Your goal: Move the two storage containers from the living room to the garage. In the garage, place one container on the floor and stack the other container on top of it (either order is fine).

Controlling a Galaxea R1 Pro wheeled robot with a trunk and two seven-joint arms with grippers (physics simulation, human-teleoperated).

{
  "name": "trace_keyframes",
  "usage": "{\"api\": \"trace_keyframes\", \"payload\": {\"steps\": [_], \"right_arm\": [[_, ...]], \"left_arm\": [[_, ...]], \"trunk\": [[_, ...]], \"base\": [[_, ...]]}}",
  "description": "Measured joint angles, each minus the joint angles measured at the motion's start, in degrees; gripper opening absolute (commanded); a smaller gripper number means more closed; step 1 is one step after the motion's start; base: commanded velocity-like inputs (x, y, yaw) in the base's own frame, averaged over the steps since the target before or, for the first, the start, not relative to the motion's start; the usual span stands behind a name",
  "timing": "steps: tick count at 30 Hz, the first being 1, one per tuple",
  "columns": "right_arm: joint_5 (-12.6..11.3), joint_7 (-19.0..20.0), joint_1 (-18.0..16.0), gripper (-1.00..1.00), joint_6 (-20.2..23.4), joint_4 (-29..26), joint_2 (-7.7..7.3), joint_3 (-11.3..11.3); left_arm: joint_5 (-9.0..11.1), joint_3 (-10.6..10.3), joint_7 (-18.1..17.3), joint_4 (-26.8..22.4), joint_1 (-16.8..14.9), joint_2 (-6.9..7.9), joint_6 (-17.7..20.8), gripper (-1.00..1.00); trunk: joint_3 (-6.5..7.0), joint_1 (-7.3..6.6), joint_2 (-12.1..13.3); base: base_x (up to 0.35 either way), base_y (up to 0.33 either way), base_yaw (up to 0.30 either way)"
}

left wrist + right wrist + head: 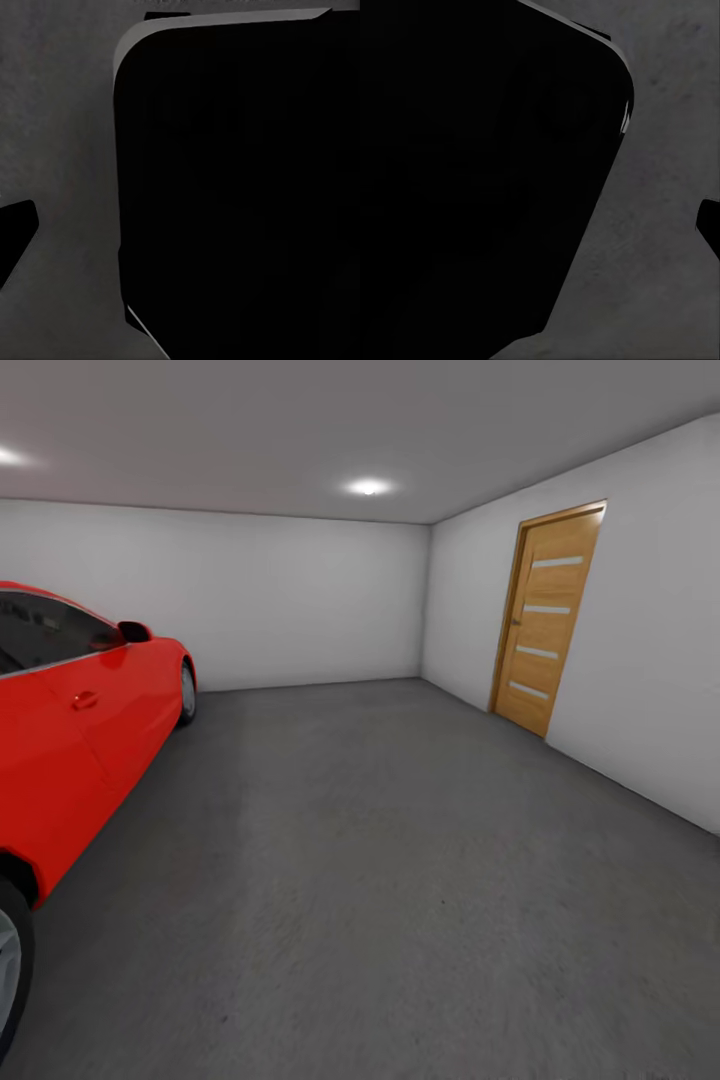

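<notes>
No readable text, label, brand, number or sign appears in any of the views. The red car (70,740) carries no legible badge or plate, the wooden panel door (546,618) bears only pale horizontal strips, and the grey-white walls (300,600) and concrete floor (400,880) are unmarked.

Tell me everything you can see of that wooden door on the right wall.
The light-brown wooden panel door stands shut and upright in the white right-hand wall, set in a matching wood frame. Four narrow pale horizontal strips run down its face, and a small handle sits on its left edge. Its foot meets the dark grey concrete floor.
</notes>
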Motion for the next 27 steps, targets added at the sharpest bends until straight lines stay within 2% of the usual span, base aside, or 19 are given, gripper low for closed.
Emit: {"api": "trace_keyframes", "payload": {"steps": [27], "right_arm": [[0.0, 0.0, 0.0, 1.0, 0.0, 0.0, -0.08, 0.0]], "left_arm": [[0.2, 0.1, 0.0, 0.1, 0.0, -0.09, 0.0, 1.0]], "trunk": [[0.0, 0.0, 0.0]], "base": [[0.0, 0.0, -0.245]]}}
